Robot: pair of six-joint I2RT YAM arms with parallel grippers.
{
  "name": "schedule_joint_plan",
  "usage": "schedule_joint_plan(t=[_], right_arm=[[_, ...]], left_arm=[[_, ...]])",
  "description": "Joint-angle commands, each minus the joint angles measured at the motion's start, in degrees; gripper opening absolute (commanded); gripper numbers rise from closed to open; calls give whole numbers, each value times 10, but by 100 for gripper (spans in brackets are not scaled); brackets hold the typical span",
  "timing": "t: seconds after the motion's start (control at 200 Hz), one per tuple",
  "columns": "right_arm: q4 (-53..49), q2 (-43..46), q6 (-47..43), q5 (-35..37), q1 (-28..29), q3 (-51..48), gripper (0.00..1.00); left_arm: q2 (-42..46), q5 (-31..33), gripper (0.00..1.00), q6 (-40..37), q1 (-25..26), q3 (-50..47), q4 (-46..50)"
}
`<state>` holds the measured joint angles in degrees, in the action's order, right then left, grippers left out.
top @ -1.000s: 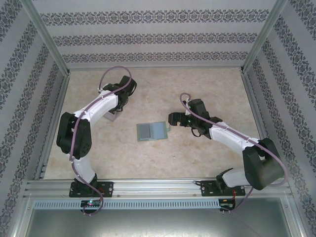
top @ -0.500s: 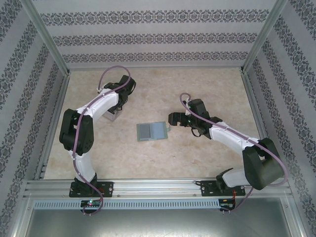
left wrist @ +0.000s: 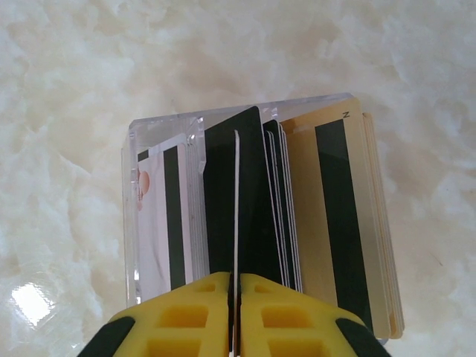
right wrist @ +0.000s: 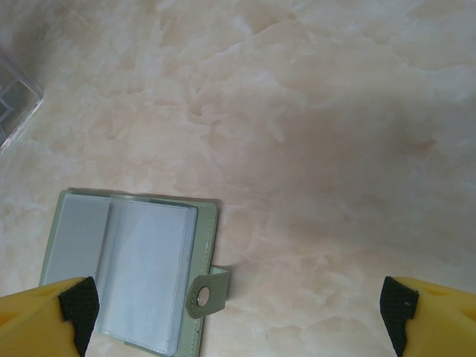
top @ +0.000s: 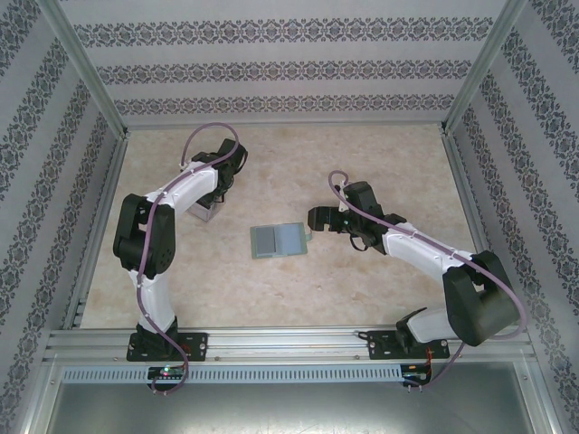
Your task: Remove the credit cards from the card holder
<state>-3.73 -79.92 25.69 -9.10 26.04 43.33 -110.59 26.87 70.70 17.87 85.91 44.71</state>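
Note:
The card holder [top: 279, 240] lies open on the table, its pale inner panels up and its snap tab [right wrist: 204, 292] pointing right; no card shows in its sleeves. My right gripper [top: 314, 220] hovers just right of it, open, fingers wide apart [right wrist: 238, 309] with nothing between them. My left gripper [top: 213, 201] is over a clear box [left wrist: 160, 141] at the left. Its yellow fingers [left wrist: 195, 316] are shut on a thin credit card [left wrist: 236, 193], seen edge-on, among several upright cards in the box: black ones, a white one and a yellowish one [left wrist: 338, 216] with a black stripe.
The clear box [top: 206, 211] stands left of the wallet; its corner [right wrist: 15, 100] shows at the right wrist view's upper left. Bare marble-patterned table [top: 362, 163] surrounds both. Patterned walls and metal posts [top: 90, 81] enclose the table on three sides.
The left arm's elbow has swung slightly rightward and up while its gripper stays at the clear box. The right arm and the wallet have not moved.

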Motion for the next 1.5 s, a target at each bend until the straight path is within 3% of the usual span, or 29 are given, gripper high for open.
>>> schedule_joint_plan(t=[0.0, 0.45, 0.634, 0.764, 0.939, 1.169, 1.269, 1.494], right_arm=[[-5, -6, 1, -9, 6, 2, 98], [-5, -5, -3, -12, 6, 2, 98], [-40, 20, -6, 52, 25, 12, 97], [-49, 18, -16, 71, 53, 23, 96], [-110, -32, -34, 120, 139, 83, 94], [-154, -134, -47, 147, 235, 179, 88], [-176, -186, -33, 143, 241, 220, 80], [-190, -258, -15, 143, 232, 264, 76]], left_arm=[[-8, -9, 15, -13, -6, 11, -14], [31, -64, 45, -84, -14, 11, -42], [105, -125, 69, -148, -14, -36, -58], [171, -164, 82, -190, -14, -92, -71], [263, -199, 100, -226, -14, -191, -104], [351, -228, 99, -251, -14, -306, -136], [365, -246, 99, -261, -14, -327, -134], [389, -274, 99, -272, -14, -370, -150]])
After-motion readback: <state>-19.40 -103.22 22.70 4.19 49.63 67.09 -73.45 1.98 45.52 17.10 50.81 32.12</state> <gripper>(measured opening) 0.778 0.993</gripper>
